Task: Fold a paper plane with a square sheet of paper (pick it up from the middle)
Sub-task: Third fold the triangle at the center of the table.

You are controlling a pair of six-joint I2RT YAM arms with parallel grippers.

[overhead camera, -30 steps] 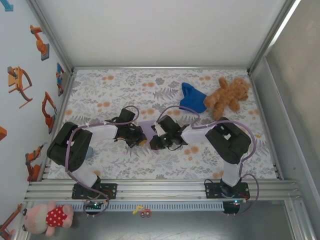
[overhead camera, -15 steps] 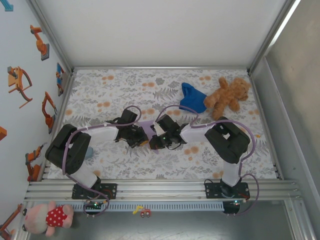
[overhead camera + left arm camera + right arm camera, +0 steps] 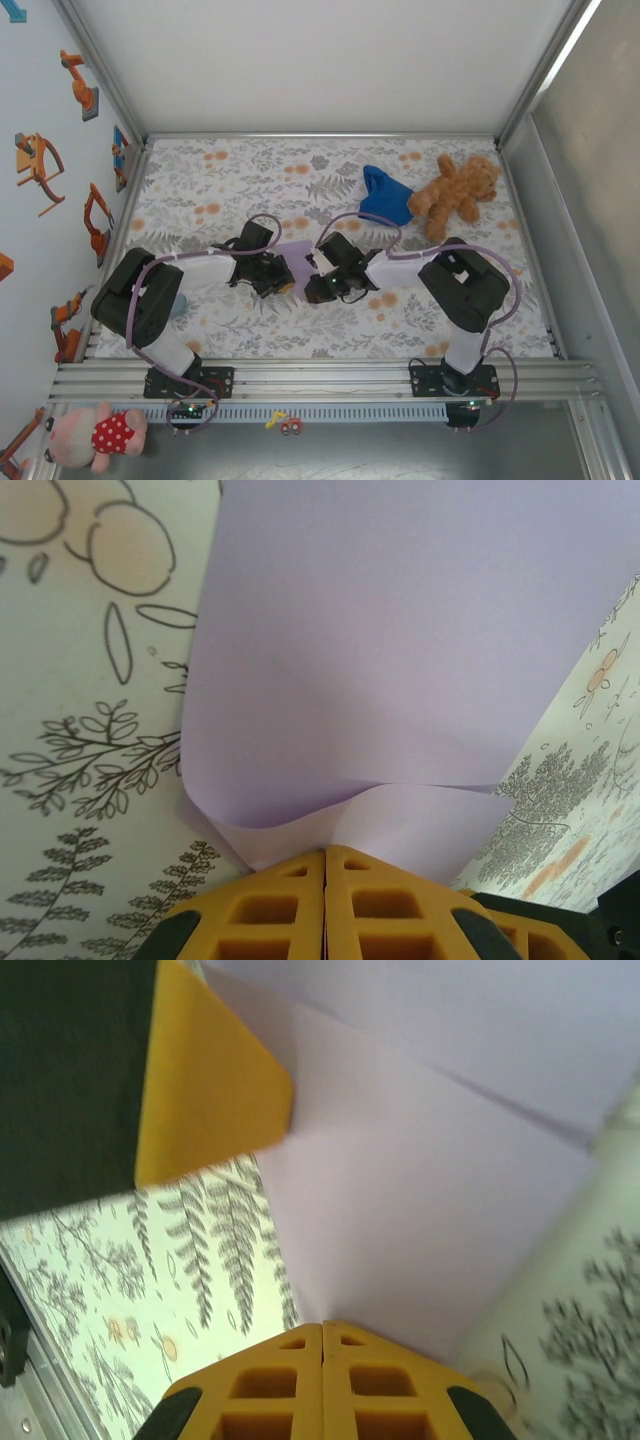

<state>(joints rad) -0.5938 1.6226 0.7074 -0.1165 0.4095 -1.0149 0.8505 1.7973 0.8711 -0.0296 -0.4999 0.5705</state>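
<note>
sheet: the square sheet of paper (image 3: 297, 254) lies on the counter (image 3: 200, 190) at mid-width, directly between my two end effectors. It is lavender and largely flat.
sheet, close up: in the left wrist view the paper (image 3: 400, 630) has one layer lying over another. The upper layer's edge curls up off the lower one near my fingertips. In the right wrist view the paper (image 3: 420, 1190) also shows a straight layer edge running across it.
progress: I judge this an early fold, with one flap brought over and not pressed flat. There is no pointed nose, centre crease or slim dart shape. Most of the plane is left to make.
left end effector (image 3: 326, 855): the fingers are pressed together, with the tips at the sheet's near edge where the curl begins. I cannot tell whether the paper is nipped between the pads or only touched.
right end effector (image 3: 323, 1330): the fingers are pressed together, with the tips at the same near edge of the sheet. I cannot tell whether it grips.
arm pose: both arms are stretched low and inward over the counter, with the wrists angled down. The left end effector (image 3: 283, 284) and the right end effector (image 3: 322, 287) are close, facing each other at the sheet's near edge. One of my left fingers (image 3: 210, 1090) crosses the right wrist view.
surroundings: a blue cloth (image 3: 385, 195) and a brown teddy bear (image 3: 455, 190) sit at the far right, well apart from the work.
</note>
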